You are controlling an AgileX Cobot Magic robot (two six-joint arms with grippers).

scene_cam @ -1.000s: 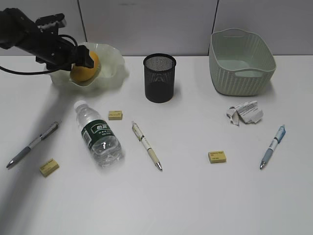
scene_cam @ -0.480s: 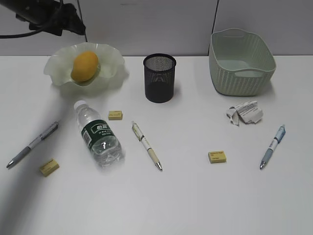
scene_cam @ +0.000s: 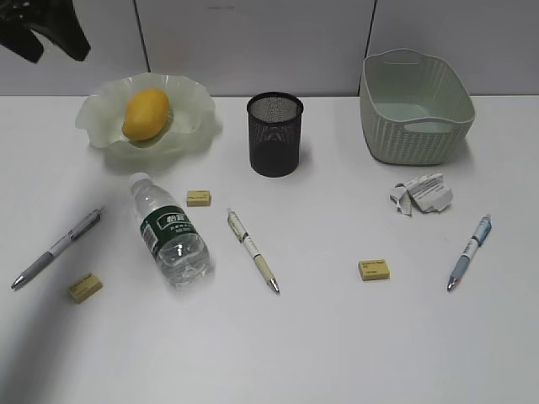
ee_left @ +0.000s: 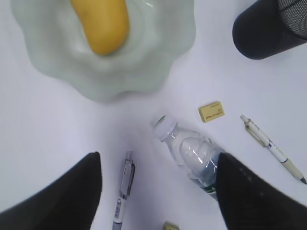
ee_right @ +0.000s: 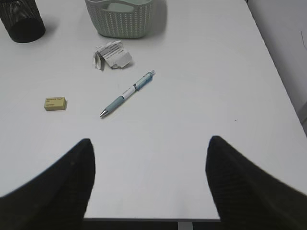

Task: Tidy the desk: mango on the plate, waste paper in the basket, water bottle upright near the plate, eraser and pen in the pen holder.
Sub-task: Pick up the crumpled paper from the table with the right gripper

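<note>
- The left gripper (scene_cam: 42, 29) is seen up in the far left corner, above the desk (scene_cam: 337, 337). Its jaws are spread wide and nothing is held.
- A grey pen (scene_cam: 57, 247) and a yellow eraser (scene_cam: 85, 287) are seen at the near left.
- The mango (scene_cam: 146, 114) is found lying in the plate (scene_cam: 194, 109), far left.
- The water bottle (scene_cam: 168, 229) is seen lying on its side, just near of the plate.
- A second eraser (scene_cam: 199, 198) is found beside the bottle's cap end.
- A white pen (scene_cam: 253, 250) is laid right of the bottle.
- The pen holder (scene_cam: 274, 134) is stood in the far middle.
- A third eraser (scene_cam: 374, 269) is seen further right.
- The waste paper (scene_cam: 421, 194) is left on the desk, just near of the basket (scene_cam: 416, 105).
- A blue pen (scene_cam: 470, 251) is laid at the right.
- The right gripper (ee_right: 149, 158) is shown only in its wrist view, with jaws spread and nothing held.
</note>
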